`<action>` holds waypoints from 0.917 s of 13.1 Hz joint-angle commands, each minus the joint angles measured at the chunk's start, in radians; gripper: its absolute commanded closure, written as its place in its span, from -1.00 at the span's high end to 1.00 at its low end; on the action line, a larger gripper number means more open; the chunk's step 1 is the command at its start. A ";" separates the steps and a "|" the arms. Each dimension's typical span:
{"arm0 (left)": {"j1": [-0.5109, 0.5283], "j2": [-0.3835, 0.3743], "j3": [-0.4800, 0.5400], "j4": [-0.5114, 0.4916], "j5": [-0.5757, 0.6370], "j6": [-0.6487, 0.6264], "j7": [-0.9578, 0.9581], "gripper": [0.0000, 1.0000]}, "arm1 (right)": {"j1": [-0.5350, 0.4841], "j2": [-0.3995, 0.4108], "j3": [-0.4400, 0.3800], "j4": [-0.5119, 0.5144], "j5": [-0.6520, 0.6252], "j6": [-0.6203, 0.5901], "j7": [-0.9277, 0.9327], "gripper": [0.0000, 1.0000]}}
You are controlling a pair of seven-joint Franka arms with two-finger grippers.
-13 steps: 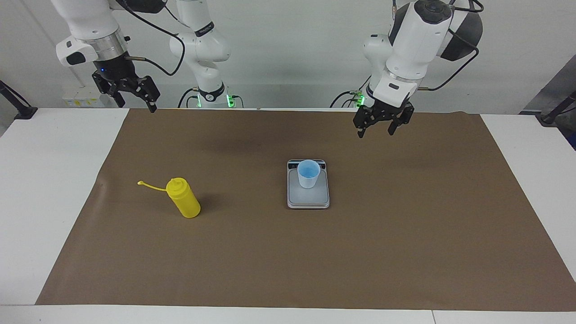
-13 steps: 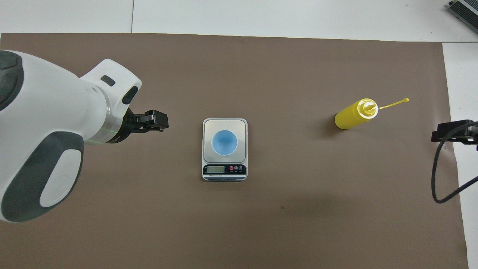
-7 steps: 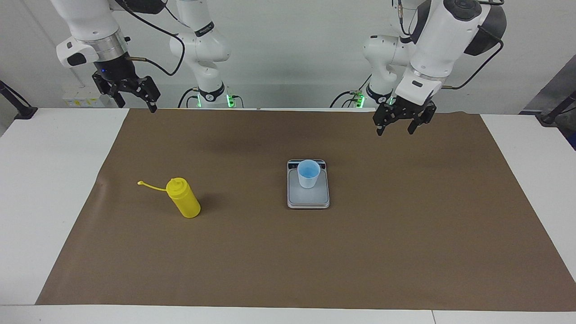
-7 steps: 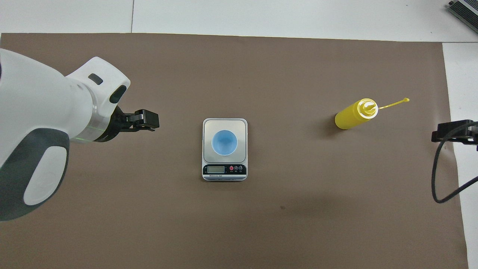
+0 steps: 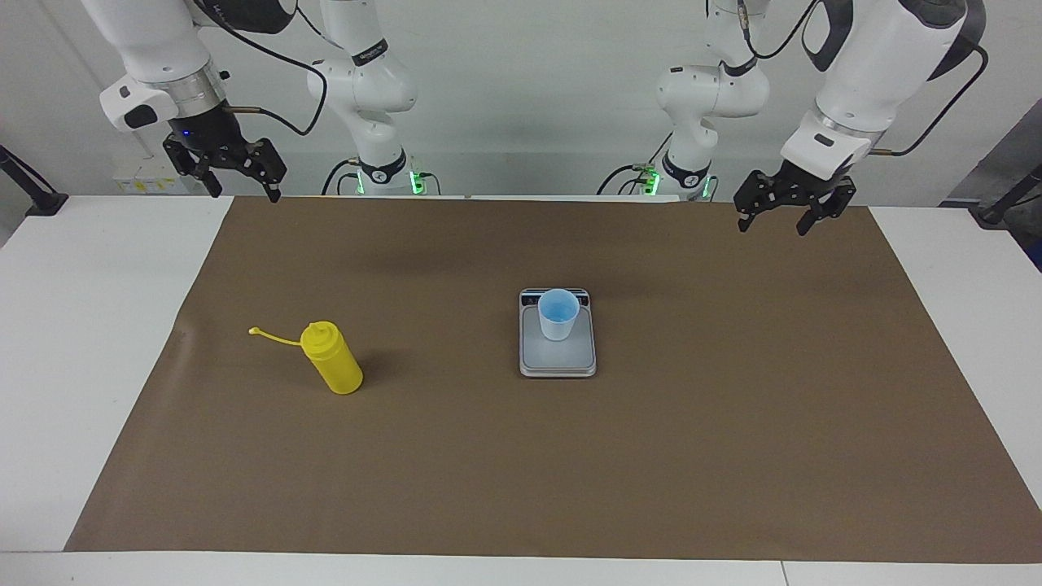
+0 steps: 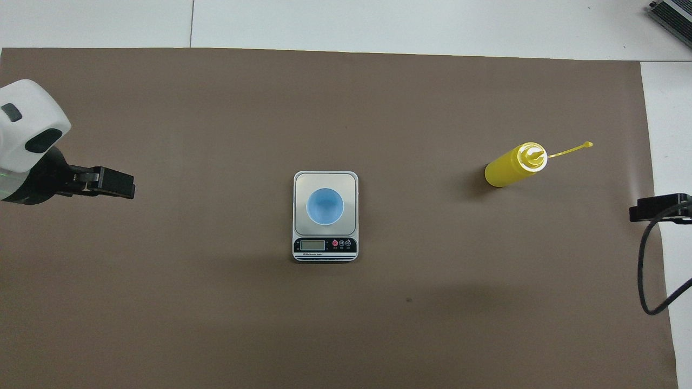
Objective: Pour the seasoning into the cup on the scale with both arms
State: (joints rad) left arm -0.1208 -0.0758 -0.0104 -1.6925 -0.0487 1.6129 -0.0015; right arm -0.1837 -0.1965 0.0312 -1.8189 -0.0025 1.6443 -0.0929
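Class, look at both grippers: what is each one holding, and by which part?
Nothing is held. The left gripper and right gripper hang open and empty above the table; the yellow squeeze bottle and blue cup stand untouched.

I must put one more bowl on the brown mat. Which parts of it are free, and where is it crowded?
Free: the mat between the scale and the yellow bottle, the stretch toward the left arm's end, and the strip farther from the robots. Occupied: only the scale, bearing the cup, and the bottle's spot.
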 commanded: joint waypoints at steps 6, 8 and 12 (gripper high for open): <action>0.041 0.033 -0.016 0.209 0.070 -0.206 0.118 1.00 | -0.060 -0.093 -0.068 -0.206 0.116 0.187 -0.453 1.00; 0.043 -0.011 -0.016 0.107 0.070 -0.141 0.106 1.00 | -0.063 -0.109 -0.083 -0.265 0.200 0.280 -0.633 1.00; 0.062 -0.010 -0.014 0.106 0.066 -0.123 0.109 1.00 | -0.063 -0.120 -0.139 -0.368 0.353 0.385 -0.842 1.00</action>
State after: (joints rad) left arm -0.0827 -0.0748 -0.0152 -1.5678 0.0047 1.4609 0.0982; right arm -0.2314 -0.2733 -0.0986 -2.1065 0.2808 1.9710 -0.8309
